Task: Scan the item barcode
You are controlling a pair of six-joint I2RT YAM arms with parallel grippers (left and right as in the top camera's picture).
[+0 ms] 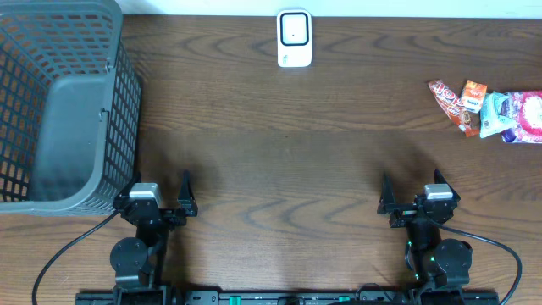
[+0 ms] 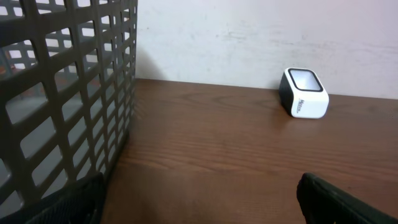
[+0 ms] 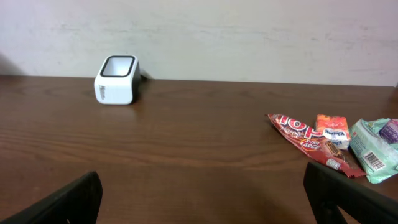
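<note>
Left pincer (image 1: 161, 181) wide, empty; right pincer (image 1: 412, 183) wide, empty, both at bench (image 1: 279, 152) near edge. Scanner (image 1: 295, 38) far edge, snack packets (image 1: 491, 108) right edge.

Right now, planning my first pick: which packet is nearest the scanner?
The long red wrapper, leftmost; the orange packet, teal packet and pink packet lie farther right.

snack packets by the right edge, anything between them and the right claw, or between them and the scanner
Nothing visible. Only bare wooden table lies between the open right claw and the snack packets, and between those and the barcode scanner.
</note>
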